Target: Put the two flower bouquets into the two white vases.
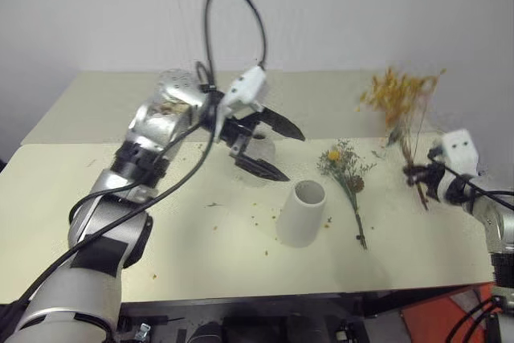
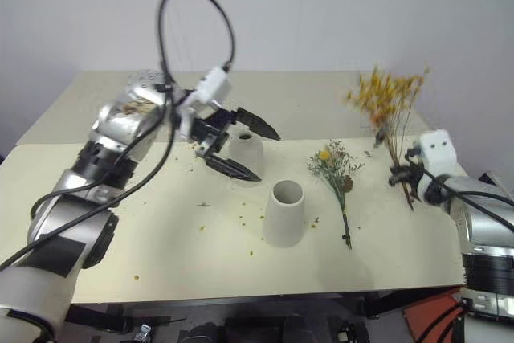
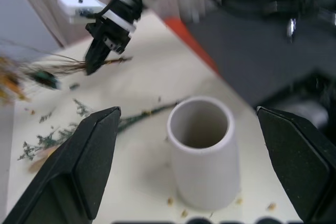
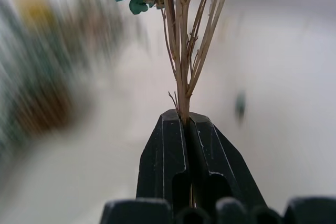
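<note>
Right gripper (image 4: 185,129) pinches the thin brown stems of the bushy yellow-orange dried bouquet (image 1: 399,95), lifted off the cream table (image 1: 72,198) at far right. Left gripper (image 1: 269,150), fingers spread wide, hovers over the bottle-shaped white vase (image 2: 249,147). The wide white cylinder vase (image 1: 302,213) stands near centre, the grey-green sprig bouquet (image 1: 347,168) lying just right of it.

Pretty standard look: silver-grey arms with black joint bands, and a black cable looping high over the left arm (image 1: 136,174). Each wrist has a white camera box (image 1: 245,86), and both grippers have glossy black pointed fingers (image 3: 84,166).
</note>
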